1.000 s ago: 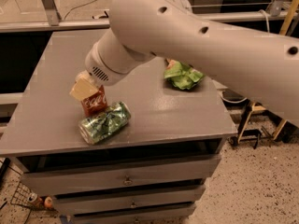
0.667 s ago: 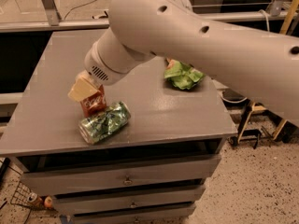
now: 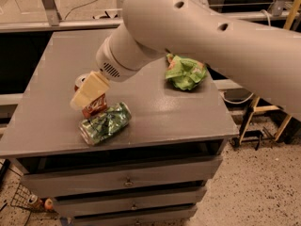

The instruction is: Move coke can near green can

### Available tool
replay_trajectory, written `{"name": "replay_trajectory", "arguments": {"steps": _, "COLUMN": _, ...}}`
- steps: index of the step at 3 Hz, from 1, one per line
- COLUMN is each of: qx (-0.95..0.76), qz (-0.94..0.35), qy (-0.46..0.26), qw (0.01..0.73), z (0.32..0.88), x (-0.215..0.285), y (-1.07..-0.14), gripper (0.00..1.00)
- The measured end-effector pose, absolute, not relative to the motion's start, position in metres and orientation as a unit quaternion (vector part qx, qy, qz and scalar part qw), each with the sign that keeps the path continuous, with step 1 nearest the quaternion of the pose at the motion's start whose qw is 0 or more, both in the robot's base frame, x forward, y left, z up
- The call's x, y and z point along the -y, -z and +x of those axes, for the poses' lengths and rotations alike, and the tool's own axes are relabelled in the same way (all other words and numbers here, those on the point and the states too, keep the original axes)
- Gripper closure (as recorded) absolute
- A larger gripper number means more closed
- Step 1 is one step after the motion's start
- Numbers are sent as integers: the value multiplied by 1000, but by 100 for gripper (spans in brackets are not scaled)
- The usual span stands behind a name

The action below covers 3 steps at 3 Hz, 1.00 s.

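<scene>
The coke can [image 3: 95,105] is red with a white logo and a silver top. It stands slightly tilted at the table's front left, touching the back of the green can [image 3: 105,123]. The green can is dented and mottled and lies on its side near the front edge. My gripper [image 3: 89,92] is at the coke can, with a cream finger [image 3: 88,91] lying across the can's upper part. It is wide open. The big grey arm reaches in from the upper right and hides the can's far side.
A crumpled bright green snack bag [image 3: 185,73] lies at the back right of the grey table [image 3: 188,117]. Drawers sit below the front edge. There are metal frames and a stool leg on the floor to the right.
The gripper has opened wider and moved up a little. The coke can stays in the same spot beside the green can.
</scene>
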<state>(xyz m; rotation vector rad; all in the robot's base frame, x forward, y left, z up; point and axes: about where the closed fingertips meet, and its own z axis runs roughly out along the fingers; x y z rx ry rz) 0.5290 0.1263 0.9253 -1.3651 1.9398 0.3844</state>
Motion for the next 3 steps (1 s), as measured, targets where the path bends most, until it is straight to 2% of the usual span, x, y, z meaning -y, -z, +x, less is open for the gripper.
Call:
{"name": "replay_trajectory", "arguments": {"steps": 1, "qx": -766, "qz": -504, "qy": -145, "qw": 371, "z": 548, "x": -81, "y": -917, "gripper": 0}}
{"name": "replay_trajectory", "arguments": {"steps": 3, "qx": -824, "qz": -394, "qy": -134, "qw": 385, "z": 573, "x": 66, "y": -889, "gripper": 0}}
